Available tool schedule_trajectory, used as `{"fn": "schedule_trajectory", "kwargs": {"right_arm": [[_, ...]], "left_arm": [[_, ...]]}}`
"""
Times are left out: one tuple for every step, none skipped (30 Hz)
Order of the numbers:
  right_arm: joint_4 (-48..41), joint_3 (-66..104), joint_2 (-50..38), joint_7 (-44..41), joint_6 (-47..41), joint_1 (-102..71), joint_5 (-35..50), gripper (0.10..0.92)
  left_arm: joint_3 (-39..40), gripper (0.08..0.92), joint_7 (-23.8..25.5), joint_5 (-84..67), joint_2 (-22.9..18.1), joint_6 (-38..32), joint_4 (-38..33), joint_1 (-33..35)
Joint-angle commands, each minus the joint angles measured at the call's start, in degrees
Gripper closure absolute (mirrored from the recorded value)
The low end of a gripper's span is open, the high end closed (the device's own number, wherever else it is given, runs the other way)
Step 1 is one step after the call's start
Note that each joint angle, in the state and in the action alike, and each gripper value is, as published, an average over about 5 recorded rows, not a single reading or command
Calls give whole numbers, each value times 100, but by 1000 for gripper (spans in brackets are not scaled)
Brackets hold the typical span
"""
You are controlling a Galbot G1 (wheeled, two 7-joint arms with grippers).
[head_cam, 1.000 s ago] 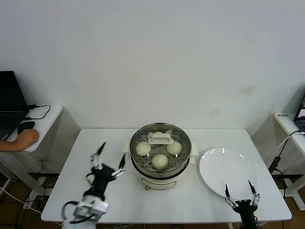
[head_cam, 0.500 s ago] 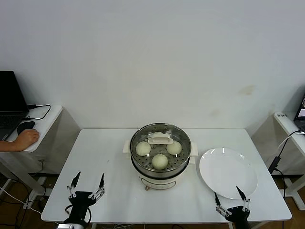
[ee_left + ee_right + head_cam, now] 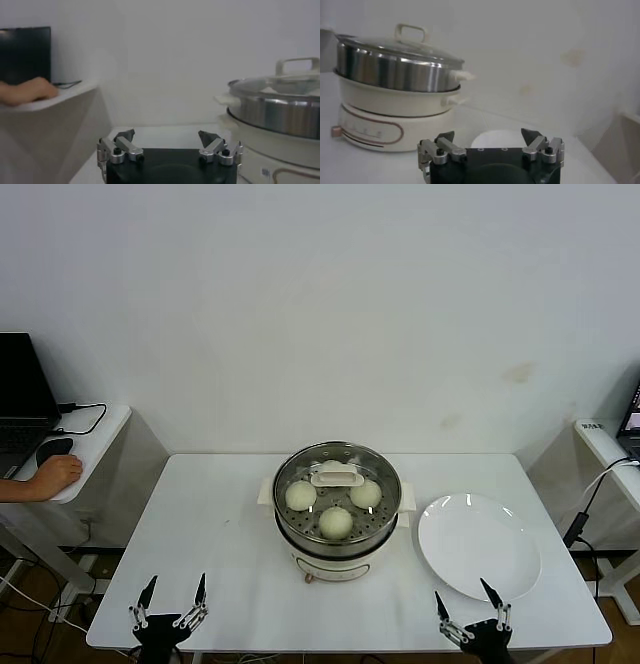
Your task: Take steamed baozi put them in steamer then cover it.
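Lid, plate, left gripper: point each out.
lid (image 3: 337,476), head view, on its cream handle.
plate (image 3: 478,546), head view, on its bare white middle.
left gripper (image 3: 172,602), head view, midway between its open fingertips.

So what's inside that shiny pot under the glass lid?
Through the glass lid, three white buns show clearly in the steamer. A fourth is partly hidden behind the lid's handle.

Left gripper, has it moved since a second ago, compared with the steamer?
Yes. The left gripper, open and empty, has drawn back from beside the steamer toward the table's near edge, nearer the robot. The steamer has not shifted.
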Motion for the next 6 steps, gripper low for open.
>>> {"fn": "schedule_trajectory", "kwargs": {"right_arm": [[192,-98,-63,-37,-211,-90,151,203],[203,-102,-63,-39,-224,-92,150,202],[213,-107,-62,-38,-239,-95,144,202],[222,-112,-60,-38,-254,-98,134,202],[225,-116,-60,-38,-262,-100,129,203],[225,-119,-59,-36,-267,-101,121,203]], "left_arm": [[-94,177,82,-59,-147,-161,118,179],[-91,177,83,-49,-155,-162,118,185],[-86,177,84,-40,-162,-162,119,190],[-80,177,85,-32,-169,-161,119,195],[-78,177,85,-29,-172,-161,119,196],[-75,177,86,-28,-174,-161,119,198]]}}
